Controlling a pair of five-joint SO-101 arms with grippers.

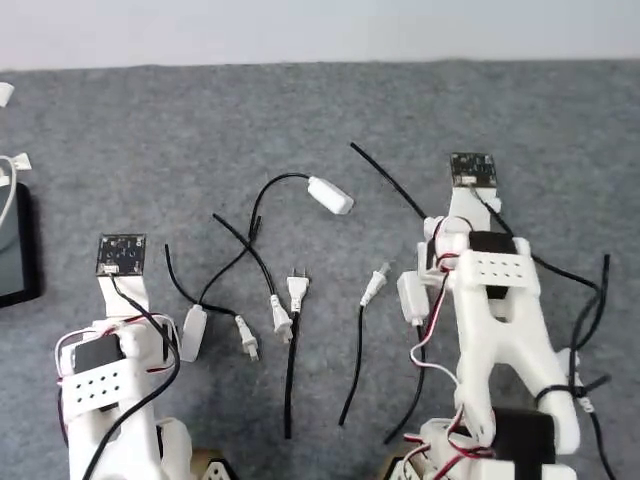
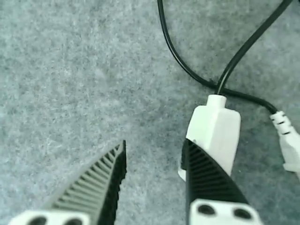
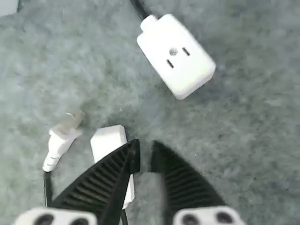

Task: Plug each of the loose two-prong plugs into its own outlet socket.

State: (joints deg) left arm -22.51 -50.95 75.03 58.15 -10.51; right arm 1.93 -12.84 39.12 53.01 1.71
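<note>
**Grey felt desk** (image 1: 150, 130) seen from above, with the left arm (image 1: 110, 380) at 7 o'clock and the right arm (image 1: 500, 310) at 5 o'clock.

**Sockets.** Four white outlet sockets on black cords lay on the felt.
- The far socket (image 1: 330, 195) lay at 12 o'clock of the desk's middle.
- The left socket (image 1: 193, 332) lay at 8 o'clock.
- The right socket (image 1: 411, 297) lay at 4 o'clock.
- The fourth socket lay just beyond the right socket, its slotted face showing.

**Plugs.** Four loose two-prong plugs lay unplugged.
- Three were grouped between the left socket and the middle: the first plug (image 1: 247, 337), the second plug (image 1: 280, 318) and the third plug (image 1: 297, 290). The first lay nearest the left socket.
- The fourth plug (image 1: 375, 285) lay just at 9 o'clock of the right socket, apart from it.

**Claws.**
- The left claw (image 2: 154, 164) stood partly open and empty over the felt. One finger (image 2: 206, 178) overlapped the left socket's body; whether they touched could not be told.
- The right claw (image 3: 144, 154) was parted by only a narrow slit and gripped nothing. One finger (image 3: 112, 173) overlapped the right socket, and contact there could not be judged either.
</note>
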